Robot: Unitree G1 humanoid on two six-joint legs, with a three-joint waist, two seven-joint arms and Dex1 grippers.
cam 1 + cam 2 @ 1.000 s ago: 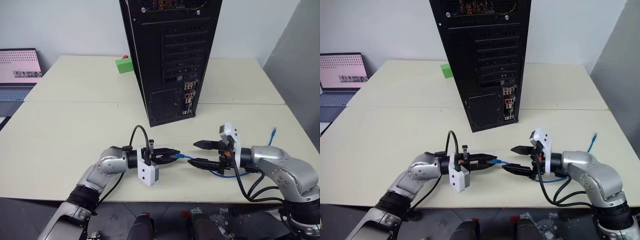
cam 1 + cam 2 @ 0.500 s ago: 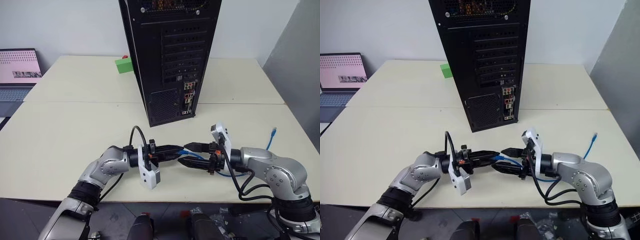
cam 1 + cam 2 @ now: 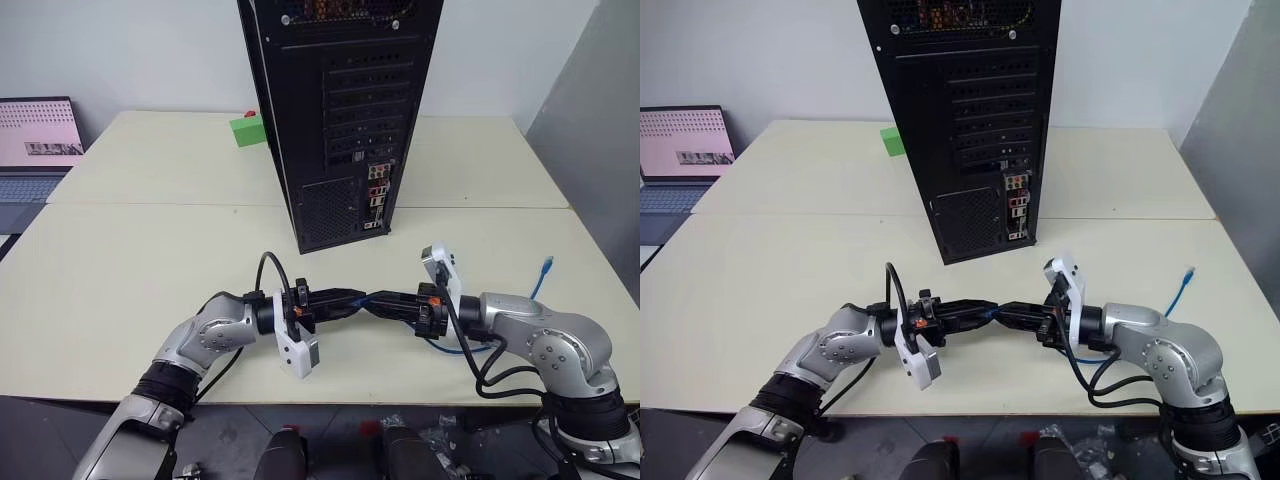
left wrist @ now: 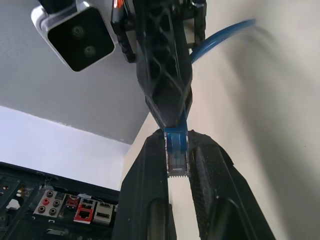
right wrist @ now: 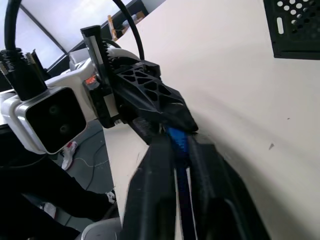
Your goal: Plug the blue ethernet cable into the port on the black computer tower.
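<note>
Blue ethernet cable [image 3: 452, 346]: plug end pinched mid-air between both grippers, low over the table [image 3: 120, 260], in front of the black computer tower [image 3: 335, 110].
Left gripper [image 4: 176, 162]: fingers pressed on the clear-blue plug [image 4: 177, 156].
Right gripper [image 5: 181, 150]: clamped on the cord just behind the plug.
Handling advice: keep one firm grip before the other lets go; plug should end up square to the port.
Left wrist view adds the tower's connector cluster [image 4: 80, 209]; head views add the cable's far end [image 3: 546, 265] lying well apart.
</note>
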